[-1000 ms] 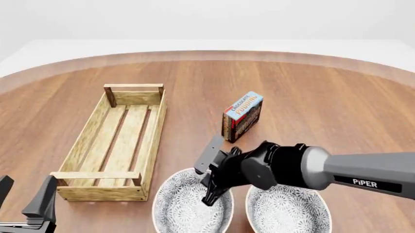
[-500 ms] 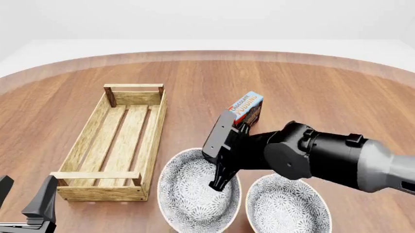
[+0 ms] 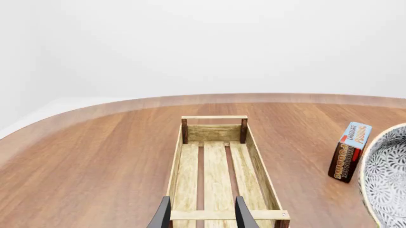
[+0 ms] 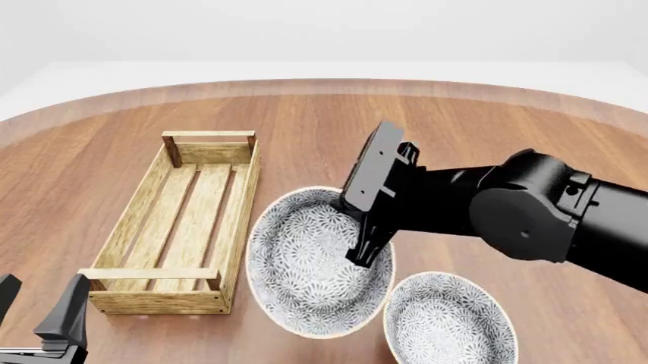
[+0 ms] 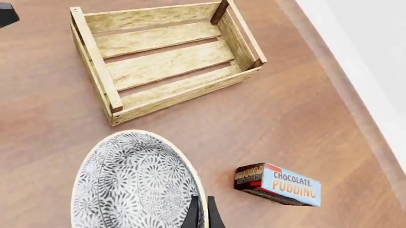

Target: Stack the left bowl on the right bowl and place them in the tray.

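Seen from the front: right gripper [image 4: 369,246] clamped on the far-right rim of the left bowl [image 4: 303,262], 1 finger inside the rim and 1 outside, bowl lifted and tilted with its patterned inside turned up toward the camera. Held just right of the tray [image 4: 193,220], its left edge close beside the tray's right side rail; whether touching or only overlapping in view, impossible to tell. Right bowl [image 4: 445,322] flat on the table [image 4: 506,136], to the right of the tray and nearer the camera than the held bowl, the 2 rims close together or overlapping in view. Tray lying lengthwise away from the camera, 3 slats on its floor, raised bars at both ends, nothing inside. In the right wrist view: fingertips [image 5: 192,214] pinching the bowl's thin rim [image 5: 136,183], tray [image 5: 168,59] beyond the bowl, pudding box [image 5: 279,184] lying on the wood beside the bowl, on the side away from the tray. Left gripper [image 4: 39,318] low at the tray's near-left corner, clear of it, jaws spread apart and holding nothing. In the left wrist view: 2 dark fingers [image 3: 163,214] parted over the tray's near end bar [image 3: 225,214], pudding box [image 3: 349,152] standing well right of the tray, patterned bowl edge [image 3: 387,180] beside it.
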Motion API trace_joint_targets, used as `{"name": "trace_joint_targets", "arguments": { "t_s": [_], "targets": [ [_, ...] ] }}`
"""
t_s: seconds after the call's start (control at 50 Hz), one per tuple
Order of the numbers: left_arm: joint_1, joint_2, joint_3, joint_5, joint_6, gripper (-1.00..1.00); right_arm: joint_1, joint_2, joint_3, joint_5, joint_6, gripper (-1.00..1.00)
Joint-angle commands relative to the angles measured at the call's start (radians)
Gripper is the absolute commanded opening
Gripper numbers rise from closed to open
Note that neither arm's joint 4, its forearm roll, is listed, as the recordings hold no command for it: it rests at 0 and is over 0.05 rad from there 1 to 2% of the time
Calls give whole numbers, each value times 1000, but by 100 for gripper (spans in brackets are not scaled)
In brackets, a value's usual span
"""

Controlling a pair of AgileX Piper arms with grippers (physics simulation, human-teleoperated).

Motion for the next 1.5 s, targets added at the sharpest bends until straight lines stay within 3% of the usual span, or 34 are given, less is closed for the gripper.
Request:
{"name": "trace_joint_targets", "arguments": {
  "t_s": [0.02,0.1,0.26,0.36,0.54,0.66,0.94,1.24,1.5],
  "targets": [
    [0,0,0,0,0,100,-59,-92,-35,50,3,-100],
    [0,0,0,0,0,100,-83,-139,-36,58,23,-100],
    [0,0,0,0,0,100,-151,-241,0,91,117,-100],
    [0,0,0,0,0,100,-209,-254,22,130,111,-100],
    [0,0,0,0,0,100,-238,-397,28,188,234,-100],
    [0,0,0,0,0,100,-271,-437,48,218,239,-100],
    [0,0,0,0,0,100,-384,-554,179,213,338,-100],
    [0,0,0,0,0,100,-411,-625,308,181,426,-100],
    [0,0,0,0,0,100,-396,-634,346,176,444,-100]
  ]
}}
